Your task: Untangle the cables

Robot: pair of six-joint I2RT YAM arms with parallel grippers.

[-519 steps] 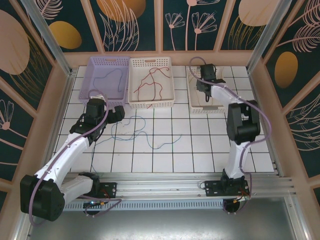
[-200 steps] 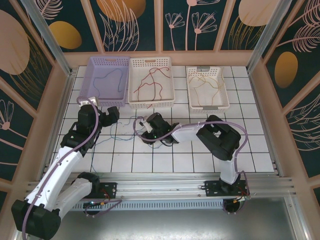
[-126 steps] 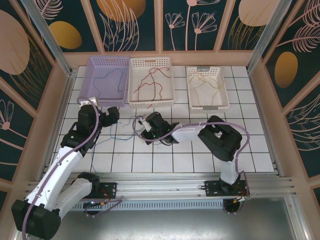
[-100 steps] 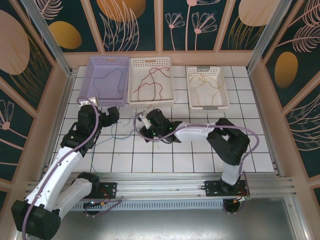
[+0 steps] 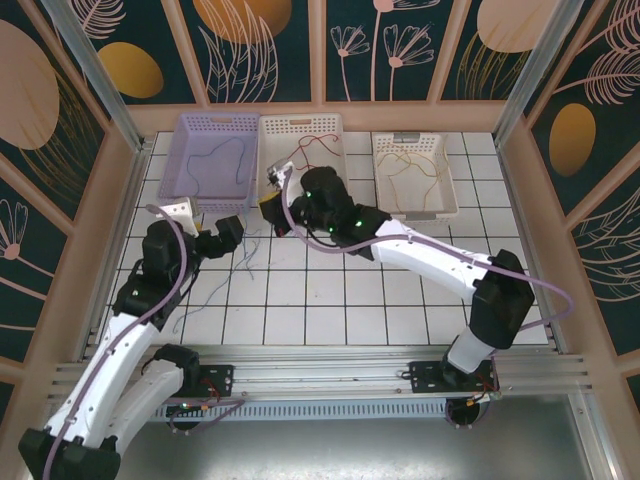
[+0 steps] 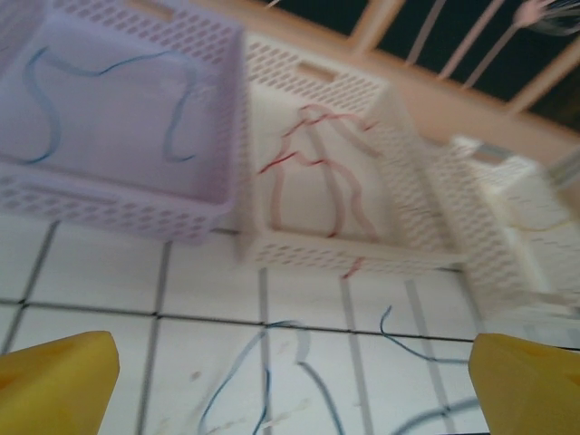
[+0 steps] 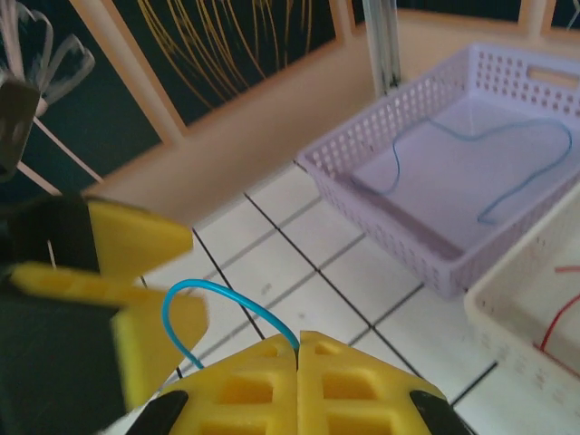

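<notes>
Cables (image 6: 236,373) lie partly in three baskets along the far side of a white tiled surface (image 5: 400,300) and partly loose on the tiles in front of them. A lilac basket (image 5: 190,125) on the left holds one blue cable (image 5: 215,165). The middle white basket (image 5: 300,120) holds a red cable (image 5: 312,160). The right white basket (image 5: 415,215) holds a yellow cable (image 5: 410,170). A few thin blue and dark strands curl on the tiles just in front of the lilac and middle baskets.

From its base on the right, the right arm reaches diagonally across to the left. Its right tool (image 5: 273,195) sits at the front left corner of the middle basket. In the right wrist view, its yellow fingers (image 7: 344,385) are pressed together on a light blue strand (image 7: 213,294). That strand arcs up and over in a loop from between the tips.

The left tool (image 5: 228,232) hovers above the tiles near the front of the lilac basket, just left of the right tool. Its yellow fingertips (image 6: 59,381) stand far apart at the bottom corners of the left wrist view, with nothing between them.
</notes>
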